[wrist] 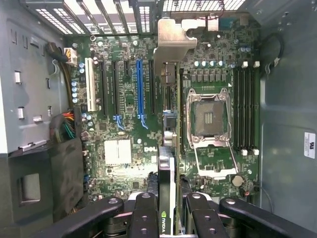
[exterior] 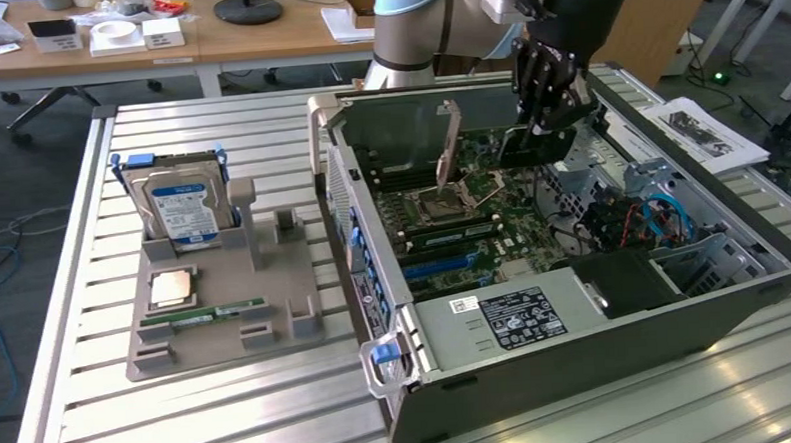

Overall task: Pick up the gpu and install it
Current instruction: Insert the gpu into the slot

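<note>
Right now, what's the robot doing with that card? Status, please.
Jaws shut on the gpu. Card held edge-on above the motherboard, not yet seated. Slots look unobstructed.

Bright, even light fills the exterior view, and the slatted table well out from the claw throws back pale glare, while the case wall beside that patch is dark. Under the claw the motherboard is lit flat with little shadow. The vent grille beyond it glows white with light coming through, and the bay off to one side sinks into deep shadow.
</note>
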You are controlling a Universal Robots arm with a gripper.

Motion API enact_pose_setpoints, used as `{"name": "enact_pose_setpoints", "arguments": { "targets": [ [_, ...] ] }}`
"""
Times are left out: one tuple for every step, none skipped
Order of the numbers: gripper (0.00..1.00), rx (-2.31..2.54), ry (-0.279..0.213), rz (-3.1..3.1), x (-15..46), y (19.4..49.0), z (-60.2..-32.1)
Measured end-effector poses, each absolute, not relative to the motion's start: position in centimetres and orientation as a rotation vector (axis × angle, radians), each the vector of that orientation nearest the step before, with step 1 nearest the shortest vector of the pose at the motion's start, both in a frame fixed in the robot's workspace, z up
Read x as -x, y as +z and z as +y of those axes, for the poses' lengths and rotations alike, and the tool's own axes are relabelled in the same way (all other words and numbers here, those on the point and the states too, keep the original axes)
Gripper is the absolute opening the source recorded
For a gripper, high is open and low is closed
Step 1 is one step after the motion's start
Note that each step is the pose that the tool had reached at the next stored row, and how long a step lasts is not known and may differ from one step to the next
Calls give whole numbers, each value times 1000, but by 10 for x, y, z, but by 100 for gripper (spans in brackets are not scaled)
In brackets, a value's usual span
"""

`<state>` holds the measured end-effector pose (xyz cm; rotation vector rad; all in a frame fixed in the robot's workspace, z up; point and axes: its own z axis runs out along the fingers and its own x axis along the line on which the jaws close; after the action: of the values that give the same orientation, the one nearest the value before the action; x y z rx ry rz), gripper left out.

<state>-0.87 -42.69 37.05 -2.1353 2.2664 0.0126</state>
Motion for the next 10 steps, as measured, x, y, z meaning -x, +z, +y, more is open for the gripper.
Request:
{"name": "enact_pose_setpoints", "arguments": {
  "targets": [
    [27,2135,13,2266,9,369,-427],
    [27,2135,13,2267,9,367,-427],
    [27,2135,13,2266,9,365,-427],
    [27,2135,13,2266,9,363,-427],
    [27,2135,13,2266,9,362,-427],
    [27,2135,13,2266,9,361,-427],
    [27,2135,13,2267,9,361,-427],
    [27,2136,12,2267,9,361,-427],
    [27,2136,12,2267,9,361,-427],
    [27,2135,13,2266,9,360,-427]
  ]
}}
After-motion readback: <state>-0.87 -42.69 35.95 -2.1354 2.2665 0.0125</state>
